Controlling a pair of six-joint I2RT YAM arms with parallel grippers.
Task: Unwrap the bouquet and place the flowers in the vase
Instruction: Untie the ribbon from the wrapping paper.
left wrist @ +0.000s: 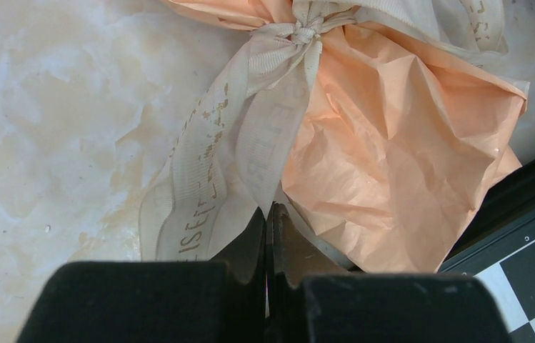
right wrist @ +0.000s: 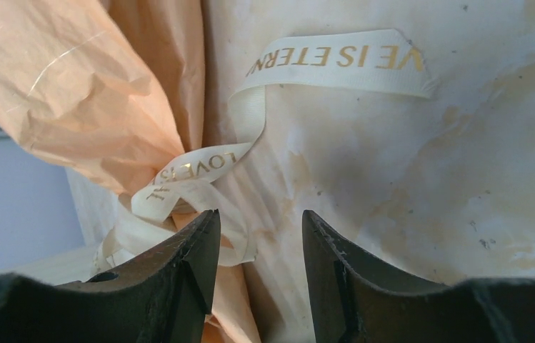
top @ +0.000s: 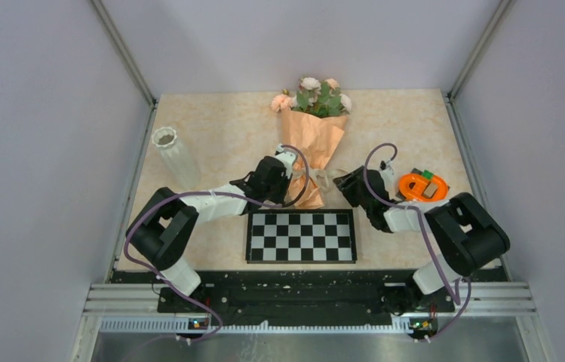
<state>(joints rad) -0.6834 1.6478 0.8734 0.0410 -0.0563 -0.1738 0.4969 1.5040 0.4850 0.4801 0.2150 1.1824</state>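
Pressed-together fingertips of the left gripper (left wrist: 270, 214) are seen pinching a tail of the cream ribbon (left wrist: 264, 107), below its knot. Still wrapped, the bouquet (top: 313, 136) is laid flat mid-table (top: 219, 128), blooms towards the far edge. The right gripper (right wrist: 261, 221) is held spread, a ribbon loop beside one finger, nothing gripped. A checkerboard (top: 301, 236) is crowded against the cone's tip; the vase (top: 173, 154) is stood well apart, far left; an orange object (top: 417, 185) is parked by the right arm.
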